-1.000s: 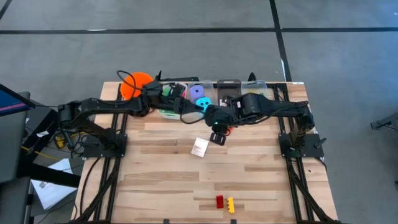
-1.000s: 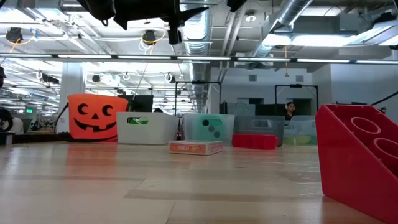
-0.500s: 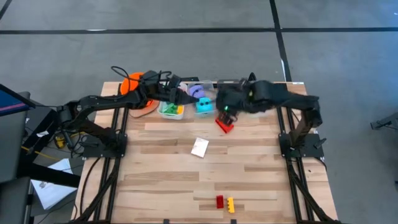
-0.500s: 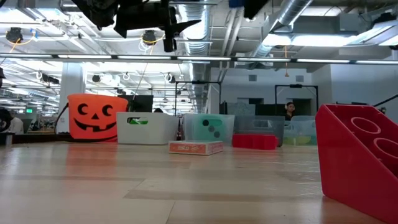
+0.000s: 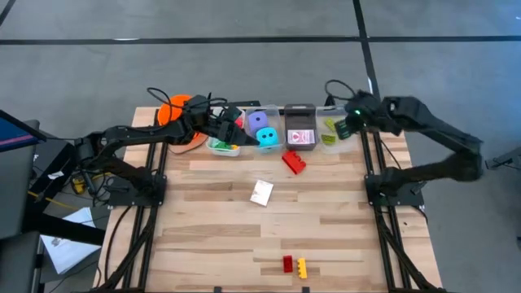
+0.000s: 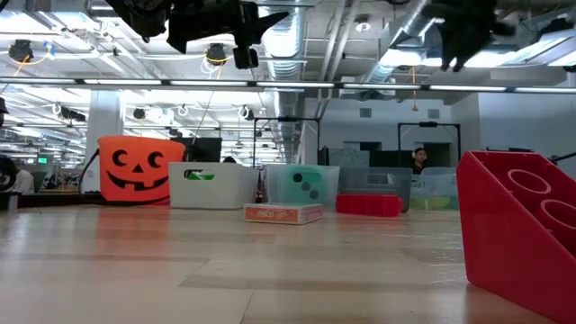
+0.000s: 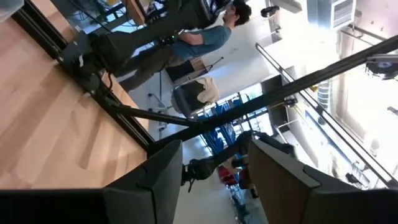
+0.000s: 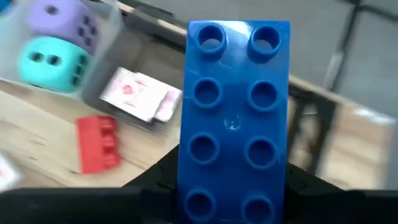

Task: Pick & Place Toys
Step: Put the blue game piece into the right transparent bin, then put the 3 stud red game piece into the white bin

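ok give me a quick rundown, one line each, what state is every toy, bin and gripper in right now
Right gripper: raised over the bins, shut on the blue brick.
Blue brick: held, studs facing the camera.
Left gripper: raised over the white bin, open, holding nothing.
Red brick: loose on the table.
Card: flat on the table.
Teal die: in a clear bin.
Purple die: in a clear bin.

Grey concrete floor (image 5: pixel 244 73) all around, crossed by dark seam lines. Pale wooden table (image 5: pixel 269 236) in the middle, planks running crosswise. Off past its left edge, a dark screen (image 5: pixel 16 130) and loose papers (image 5: pixel 69 240) on the floor. Overhead, exposed silver ducts (image 6: pixel 423 36), pipes and long strip lights (image 6: pixel 135 83). Beyond, white walls (image 6: pixel 526 121), black frame stands (image 6: pixel 283 135), a person (image 6: pixel 419 160) far back.
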